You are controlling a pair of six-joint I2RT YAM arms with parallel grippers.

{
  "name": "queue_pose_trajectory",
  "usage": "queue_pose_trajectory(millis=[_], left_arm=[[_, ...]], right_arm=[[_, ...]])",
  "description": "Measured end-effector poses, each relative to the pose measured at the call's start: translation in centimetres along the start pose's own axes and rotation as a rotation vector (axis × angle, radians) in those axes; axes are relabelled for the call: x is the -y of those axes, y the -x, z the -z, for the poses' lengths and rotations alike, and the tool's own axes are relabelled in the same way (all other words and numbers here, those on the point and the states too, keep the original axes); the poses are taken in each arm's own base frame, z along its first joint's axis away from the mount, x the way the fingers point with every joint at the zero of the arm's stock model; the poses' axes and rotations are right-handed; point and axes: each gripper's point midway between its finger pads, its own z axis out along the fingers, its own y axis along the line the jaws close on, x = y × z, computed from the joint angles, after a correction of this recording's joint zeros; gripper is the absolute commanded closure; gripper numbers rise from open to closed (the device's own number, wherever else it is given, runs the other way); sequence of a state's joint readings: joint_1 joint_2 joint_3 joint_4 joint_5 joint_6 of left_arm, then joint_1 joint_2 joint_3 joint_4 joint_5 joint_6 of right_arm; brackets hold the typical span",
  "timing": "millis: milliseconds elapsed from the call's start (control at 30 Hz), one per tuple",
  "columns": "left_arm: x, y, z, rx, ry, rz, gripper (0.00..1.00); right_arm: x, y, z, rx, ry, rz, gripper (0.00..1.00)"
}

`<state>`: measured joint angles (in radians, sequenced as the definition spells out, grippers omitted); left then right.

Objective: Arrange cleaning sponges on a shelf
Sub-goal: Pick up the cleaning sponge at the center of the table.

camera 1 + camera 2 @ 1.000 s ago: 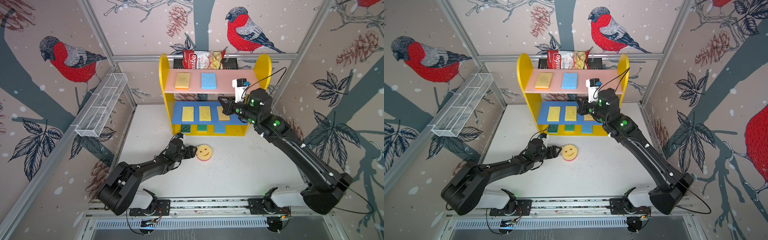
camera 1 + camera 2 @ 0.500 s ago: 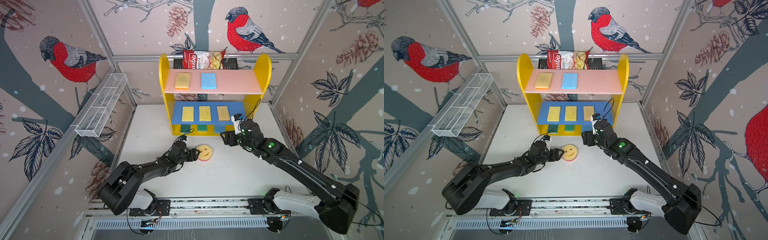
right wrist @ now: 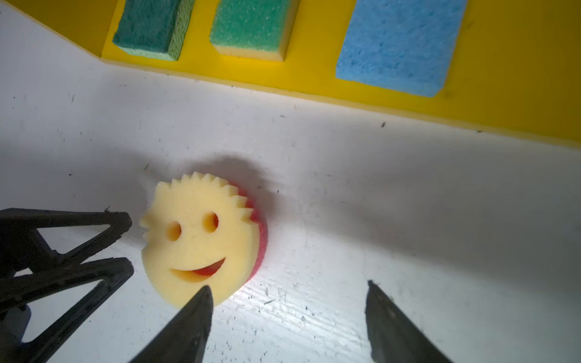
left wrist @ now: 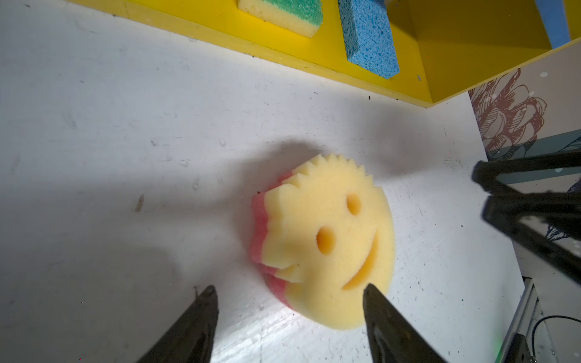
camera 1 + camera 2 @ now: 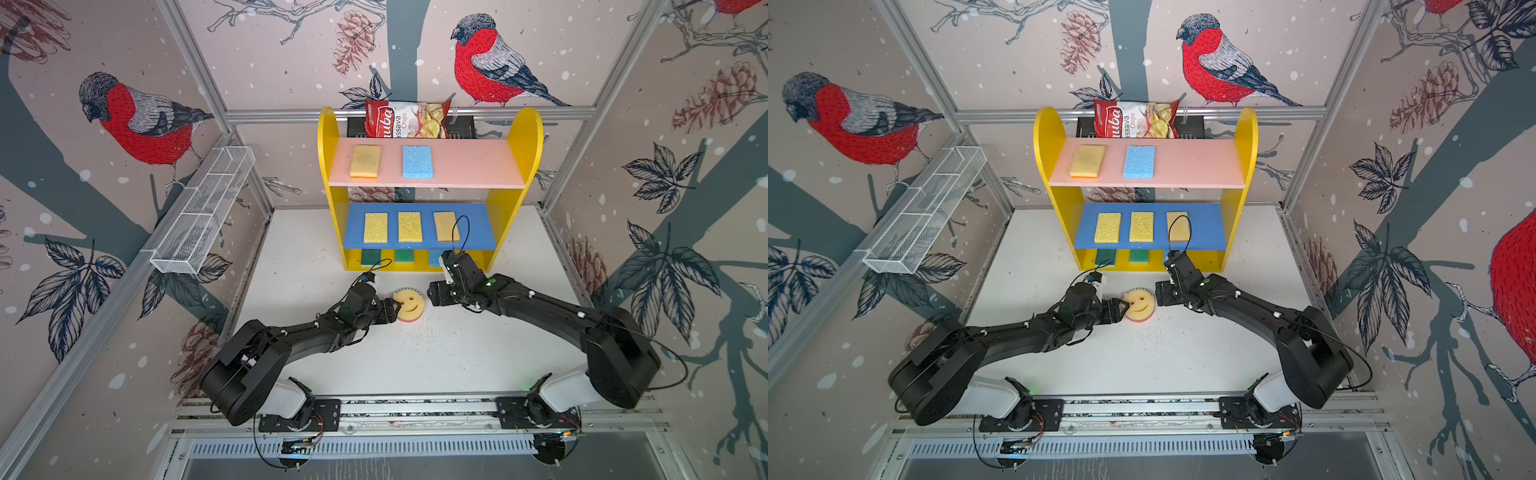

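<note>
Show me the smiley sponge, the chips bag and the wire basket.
smiley sponge [image 5: 409,306]: a top view, yellow face.
chips bag [image 5: 405,121]: a top view, its front.
wire basket [image 5: 203,210]: a top view, mesh wall.

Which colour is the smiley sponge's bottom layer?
Pink, under the smiley sponge; clearest in left wrist view.

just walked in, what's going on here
Two robot arms are shelving sponges. Eight lie on the shelf: two on the pink top board, three on the blue middle board, three on the yellow base. The smiley sponge lies on the table, with the left gripper and right gripper open on either side, neither gripping it.
</note>
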<state>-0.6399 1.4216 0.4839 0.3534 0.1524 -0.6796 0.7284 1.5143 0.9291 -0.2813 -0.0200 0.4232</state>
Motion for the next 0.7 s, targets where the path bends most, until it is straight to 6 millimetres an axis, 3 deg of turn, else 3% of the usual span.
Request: queue_pose_trajectory(millis=[367, 567, 700], left_arm=[[-0.6, -0.7, -1.0, -0.04, 0.021, 0.002, 0.31], [-0.5, -1.2, -1.2, -0.063, 0.011, 0.005, 0.33], [0.0, -0.7, -0.8, -0.046, -0.002, -0.001, 0.3]], right_arm=[[-3.2, -2.7, -5.2, -0.132, 0.116, -0.017, 0.57], [-3.8, -2.6, -5.9, -0.13, 0.152, -0.023, 0.85], [-3.8, -2.6, -5.7, -0.126, 0.154, -0.037, 0.94]])
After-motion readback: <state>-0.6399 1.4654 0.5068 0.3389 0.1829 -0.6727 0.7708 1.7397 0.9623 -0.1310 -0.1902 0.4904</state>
